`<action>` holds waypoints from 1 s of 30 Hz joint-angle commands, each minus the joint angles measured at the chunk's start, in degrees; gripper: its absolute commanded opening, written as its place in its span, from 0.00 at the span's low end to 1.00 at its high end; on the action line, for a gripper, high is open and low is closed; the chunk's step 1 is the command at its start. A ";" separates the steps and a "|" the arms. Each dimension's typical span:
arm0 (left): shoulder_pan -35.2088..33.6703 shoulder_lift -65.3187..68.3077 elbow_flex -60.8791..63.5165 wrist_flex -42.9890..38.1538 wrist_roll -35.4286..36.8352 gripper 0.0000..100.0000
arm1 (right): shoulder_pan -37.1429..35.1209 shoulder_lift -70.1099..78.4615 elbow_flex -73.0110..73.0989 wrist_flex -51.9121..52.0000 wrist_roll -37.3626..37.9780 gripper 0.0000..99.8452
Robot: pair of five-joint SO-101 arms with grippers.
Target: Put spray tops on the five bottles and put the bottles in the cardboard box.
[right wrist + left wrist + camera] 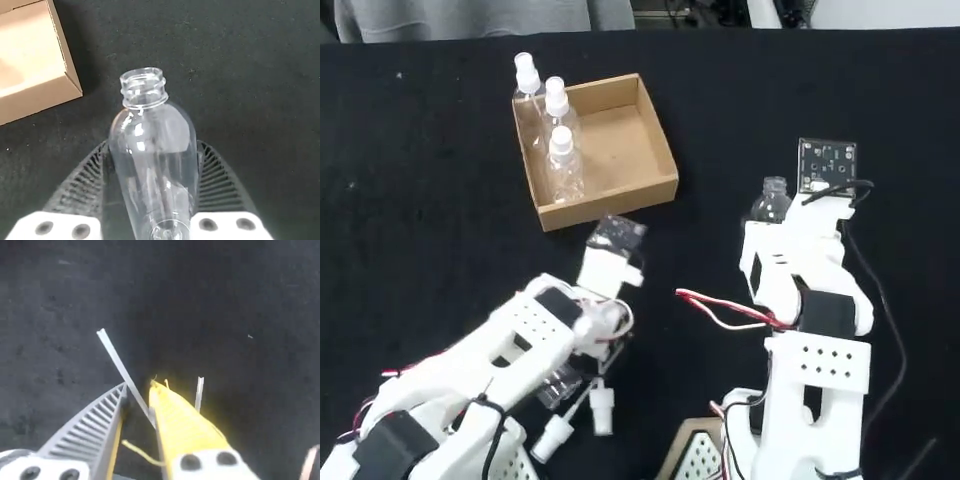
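Room lies open on every side of the uncapped bottle (150, 125) that my right gripper (152, 145) clasps by its body. It sits between the cardboard box (620, 195) and the table's (420, 200) right edge, well apart from the box. Three sprayer-topped bottles (565, 170) stand along the box's left wall. Two spray tops (603, 408) lie by the table's near edge. Whether my left gripper (137, 386) grips anything, I cannot tell.
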 commanded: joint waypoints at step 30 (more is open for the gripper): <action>-40.22 -0.26 -9.36 -0.70 11.69 0.03 | 0.88 -1.54 -0.48 -1.67 -0.09 0.07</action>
